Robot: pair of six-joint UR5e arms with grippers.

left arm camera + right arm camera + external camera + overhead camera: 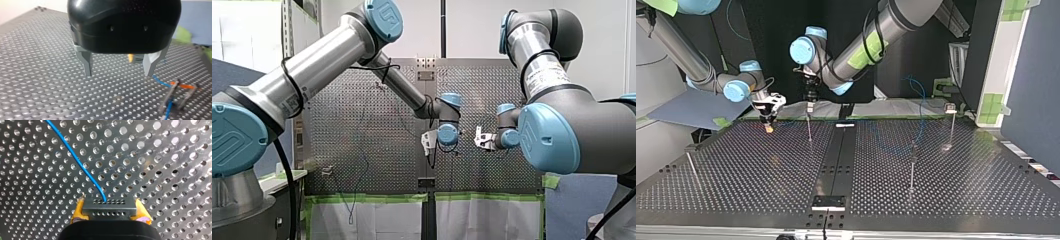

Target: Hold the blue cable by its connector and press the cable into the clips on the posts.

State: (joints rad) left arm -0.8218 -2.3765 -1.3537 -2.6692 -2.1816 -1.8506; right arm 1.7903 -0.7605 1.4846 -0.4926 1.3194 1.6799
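In the right wrist view my right gripper (109,206) is shut with its yellow pads (78,210) on a dark block connector (109,210). The blue cable (75,157) runs out of the connector and away over the perforated plate. My left gripper (118,70) is open, its grey fingers (86,62) just above the plate with nothing between them. Beside it the blue cable (159,81) passes a clip post (175,93). In the top view my right gripper (769,120) hangs at the left, and my left gripper (809,97) is over a thin post (809,131).
More thin posts stand on the plate at the top view's right (912,170), far right (951,120) and left (691,167). A dark centre strip (838,160) divides the perforated table (761,190). Green tape marks the lower edge in the front view.
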